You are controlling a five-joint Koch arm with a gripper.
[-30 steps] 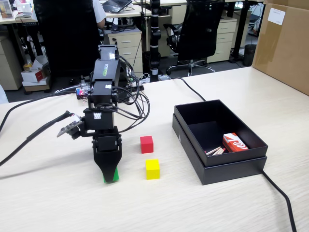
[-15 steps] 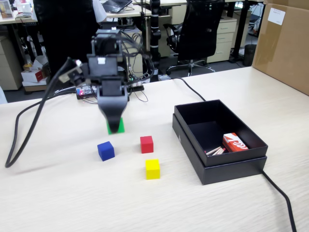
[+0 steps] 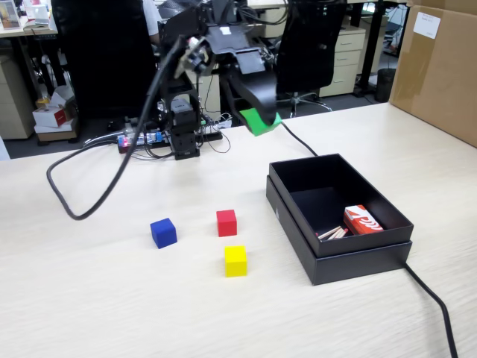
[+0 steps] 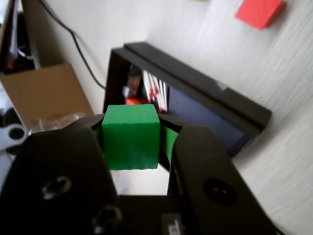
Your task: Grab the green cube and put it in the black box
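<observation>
The green cube [image 4: 131, 137] is clamped between the two black, green-lined jaws of my gripper [image 4: 132, 128], which is shut on it. In the fixed view the gripper [image 3: 262, 121] hangs in the air with the green cube [image 3: 258, 121] in it, above the table and up-left of the black box [image 3: 299, 221]. The wrist view shows the black box [image 4: 205, 83] just beyond the cube, its near wall running diagonally. Inside the box lie a red packet [image 3: 362, 221] and some thin sticks.
A blue cube [image 3: 163, 233], a red cube [image 3: 226, 222] and a yellow cube [image 3: 235, 261] sit on the table left of the box. A black cable [image 3: 432, 298] runs from the box's right side. A brown cardboard box [image 3: 440, 67] stands at the right.
</observation>
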